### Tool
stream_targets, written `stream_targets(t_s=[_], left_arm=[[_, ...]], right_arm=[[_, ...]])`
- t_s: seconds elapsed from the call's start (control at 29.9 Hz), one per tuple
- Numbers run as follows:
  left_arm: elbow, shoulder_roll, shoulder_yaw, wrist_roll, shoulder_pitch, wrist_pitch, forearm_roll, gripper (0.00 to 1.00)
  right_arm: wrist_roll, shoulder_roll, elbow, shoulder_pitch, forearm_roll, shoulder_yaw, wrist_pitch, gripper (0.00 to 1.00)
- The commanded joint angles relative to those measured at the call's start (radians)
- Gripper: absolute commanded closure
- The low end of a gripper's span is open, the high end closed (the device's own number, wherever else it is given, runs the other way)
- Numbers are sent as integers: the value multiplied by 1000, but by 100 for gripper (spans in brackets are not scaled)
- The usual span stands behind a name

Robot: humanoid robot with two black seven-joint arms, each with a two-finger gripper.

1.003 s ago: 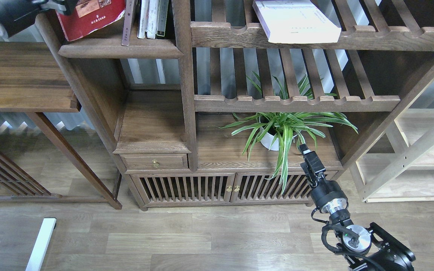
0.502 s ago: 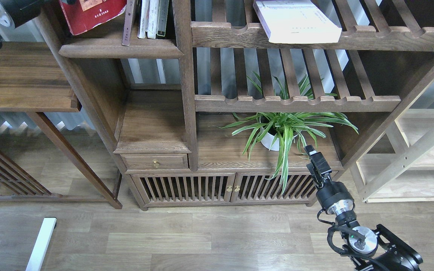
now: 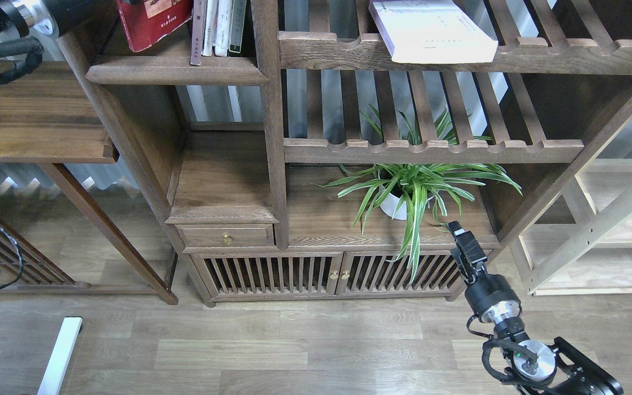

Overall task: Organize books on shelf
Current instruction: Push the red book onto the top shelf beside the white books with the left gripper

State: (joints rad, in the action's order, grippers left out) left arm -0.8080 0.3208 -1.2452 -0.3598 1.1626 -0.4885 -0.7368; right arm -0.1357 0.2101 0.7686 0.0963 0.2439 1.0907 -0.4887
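Observation:
The red book (image 3: 151,22) stands tilted on the solid dark-walnut shelf (image 3: 176,70) at the top left. My left gripper (image 3: 114,4) is at the book's left edge by the top border, fingers mostly cut off, holding it. A maroon-brown book (image 3: 198,33) stands almost upright right of it, spine outward. The thick white-lavender paperback (image 3: 431,30) lies flat on the slatted upper shelf (image 3: 458,55). My right gripper (image 3: 455,227) hangs low in front of the cabinet, away from all books. It is small and dark, so its fingers cannot be told apart.
Thin white-spined and black-spined books (image 3: 223,27) stand at the shelf's right end against the post. A spider plant in a white pot (image 3: 404,192) sits on the cabinet top (image 3: 321,219). A side table (image 3: 36,120) is left; a lighter wooden rack (image 3: 596,230) is right.
My left arm has moved right with the red book, which now stands steeper and further right. The maroon-brown book has gone from leaning to nearly upright. My right gripper drifted slightly down-right.

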Motion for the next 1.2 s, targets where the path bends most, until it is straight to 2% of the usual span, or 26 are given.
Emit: stream_targets(t_s=[0.0, 0.23, 0.5, 0.7, 1.07, 1.17], left_arm=[[13, -11, 1, 12, 3, 0, 1, 96], [62, -48, 10, 21, 20, 8, 25, 97], [139, -66, 18, 84, 20, 36, 33, 97], [161, -89, 42, 93, 31, 113, 112, 97], [210, -114, 70, 124, 37, 114, 125, 96], [217, -123, 78, 148, 37, 117, 125, 89]], right_arm=[[-1, 3, 1, -9, 2, 1, 0, 0], [-1, 8, 18, -21, 3, 1, 0, 0], [-1, 12, 24, -33, 3, 1, 0, 0], [-1, 12, 26, -39, 5, 1, 0, 0], [-1, 15, 26, -73, 5, 3, 0, 0], [-1, 17, 26, -82, 5, 3, 0, 0]])
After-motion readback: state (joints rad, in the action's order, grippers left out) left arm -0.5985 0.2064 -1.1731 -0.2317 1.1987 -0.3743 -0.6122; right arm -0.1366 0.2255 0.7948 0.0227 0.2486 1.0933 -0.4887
